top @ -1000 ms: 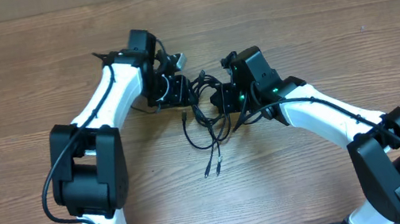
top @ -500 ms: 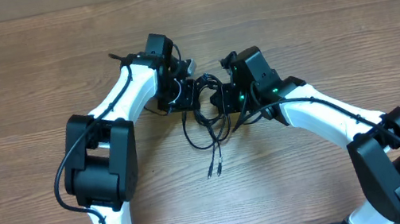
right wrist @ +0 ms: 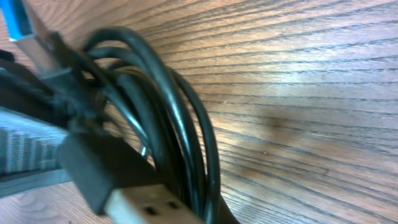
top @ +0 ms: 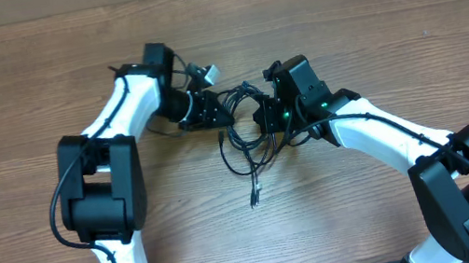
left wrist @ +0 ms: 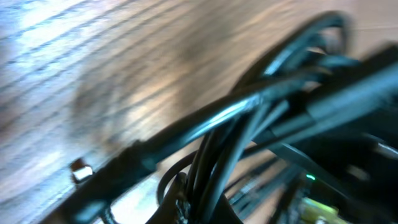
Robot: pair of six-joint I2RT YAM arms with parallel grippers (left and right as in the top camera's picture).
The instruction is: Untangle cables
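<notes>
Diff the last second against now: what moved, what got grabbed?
The left pincer closed on the cables. Its arm first swung in toward the tangle, then drew back toward its own side. The loops now look drawn out between the two pincers, and the dangling plug ends shifted slightly toward the right arm. The right pincer stayed shut on the cables, its arm unmoved.

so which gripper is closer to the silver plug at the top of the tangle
Left. The left gripper sits just beside the plug; the right gripper is across the cables, farther off.
</notes>
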